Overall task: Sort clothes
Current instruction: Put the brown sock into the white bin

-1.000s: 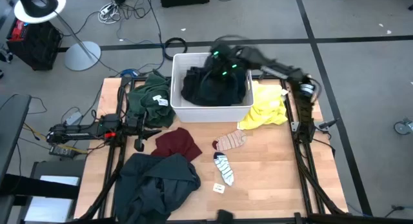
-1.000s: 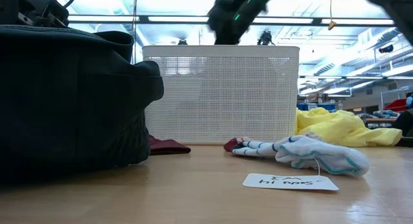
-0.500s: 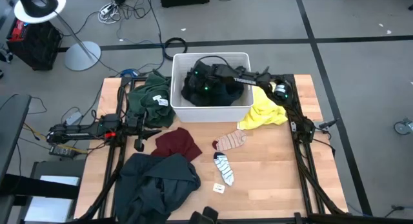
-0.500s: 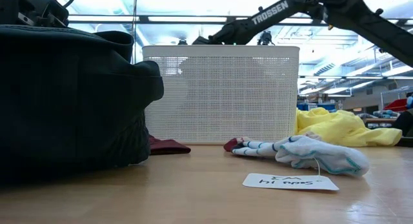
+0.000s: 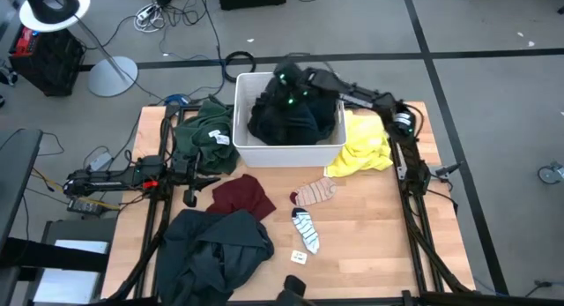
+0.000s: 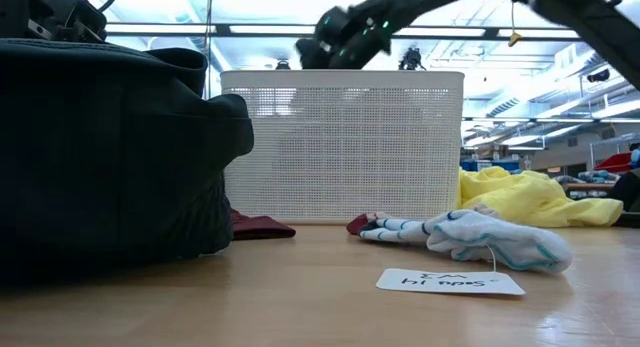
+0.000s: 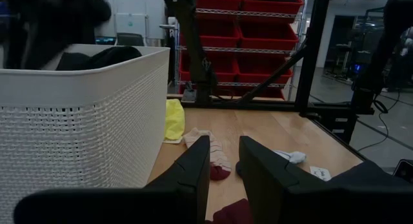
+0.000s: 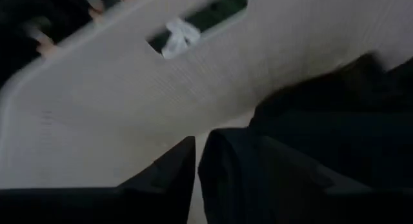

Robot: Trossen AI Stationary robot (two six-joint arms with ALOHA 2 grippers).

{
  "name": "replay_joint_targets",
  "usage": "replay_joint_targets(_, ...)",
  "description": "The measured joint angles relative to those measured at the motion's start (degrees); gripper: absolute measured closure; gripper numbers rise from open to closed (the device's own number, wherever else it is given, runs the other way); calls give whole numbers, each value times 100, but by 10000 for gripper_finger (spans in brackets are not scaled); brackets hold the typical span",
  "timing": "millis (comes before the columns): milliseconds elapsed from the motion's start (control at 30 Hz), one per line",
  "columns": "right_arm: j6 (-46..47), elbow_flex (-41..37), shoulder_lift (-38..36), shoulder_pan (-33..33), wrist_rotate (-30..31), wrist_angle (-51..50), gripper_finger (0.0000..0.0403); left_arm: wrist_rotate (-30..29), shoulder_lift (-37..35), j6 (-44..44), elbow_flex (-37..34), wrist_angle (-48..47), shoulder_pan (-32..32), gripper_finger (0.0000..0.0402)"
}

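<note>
The white tub (image 5: 288, 153) stands at the table's far middle with dark clothes (image 5: 286, 121) piled in it. My right gripper (image 5: 286, 77) hovers above the tub's far left part, open, dark cloth still between its fingers (image 8: 195, 172). Spread on the table are a green top (image 5: 207, 134), a maroon piece (image 5: 242, 196), a dark grey-green jacket (image 5: 216, 244), a yellow piece (image 5: 361, 152) against the tub's right side, and two socks (image 5: 315, 193) (image 5: 305, 229). My left gripper (image 7: 224, 153) waits open at the table's left, level, pointing right.
A paper tag (image 5: 300, 256) lies near the striped sock, seen close in the low view (image 6: 450, 282). The jacket (image 6: 100, 157) bulks high at the near left. Bare wood shows at the near right. Cables and a lamp base lie on the floor beyond the table.
My right gripper has dipped down into the tub onto the dark clothes and then risen again, ending above the tub's far left part. The dark clothes stay lying in the tub.
</note>
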Motion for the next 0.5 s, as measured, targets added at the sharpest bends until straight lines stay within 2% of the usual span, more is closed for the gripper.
replay_joint_targets(233, 46, 4, -908, -103, 79, -269, 209, 0, -1, -1, 0, 0, -1, 312)
replay_joint_targets(500, 1331, 4, -1704, 46, 517, -1468, 216, 0, -1, -2, 0, 0, 0, 312)
